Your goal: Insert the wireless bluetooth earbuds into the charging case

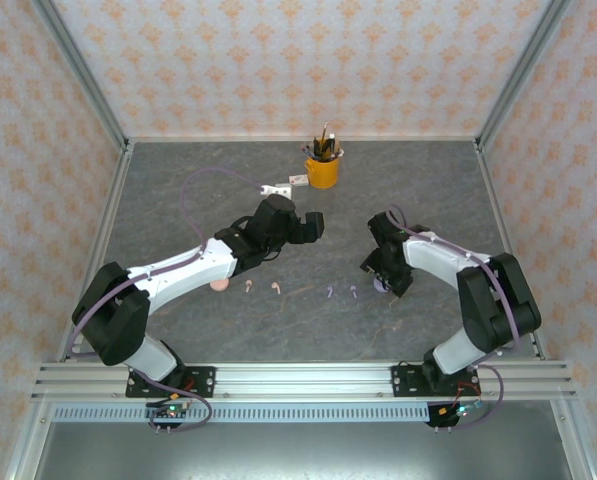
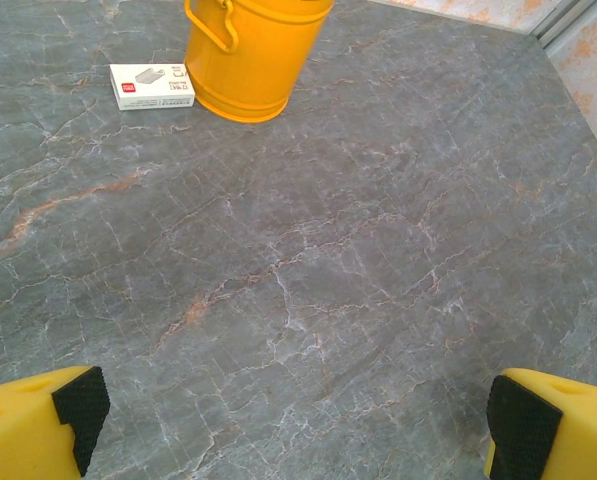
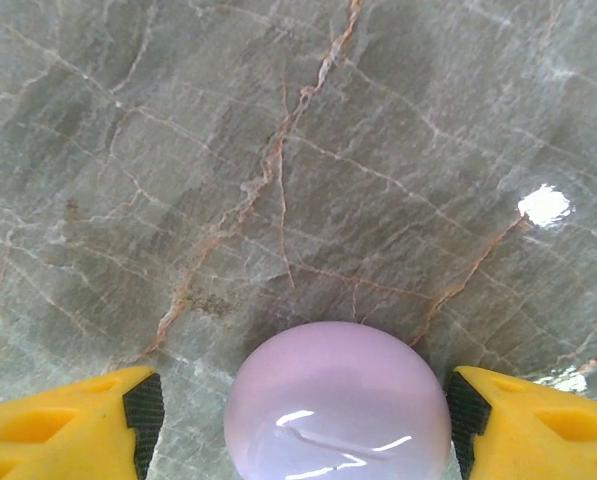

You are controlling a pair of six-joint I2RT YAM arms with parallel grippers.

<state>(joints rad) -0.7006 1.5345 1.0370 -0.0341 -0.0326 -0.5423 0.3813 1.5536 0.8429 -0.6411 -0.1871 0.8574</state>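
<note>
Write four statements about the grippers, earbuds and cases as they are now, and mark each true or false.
1. The right gripper straddles the lilac charging case, jaws open. True.
2. The left gripper holds a pink earbud. False: it is open over bare table.
3. The two pink earbuds and two lilac earbuds lie loose on the table. True.
4. The yellow pen cup stands by the arm bases. False: at the far side, beside a small white box.
</note>
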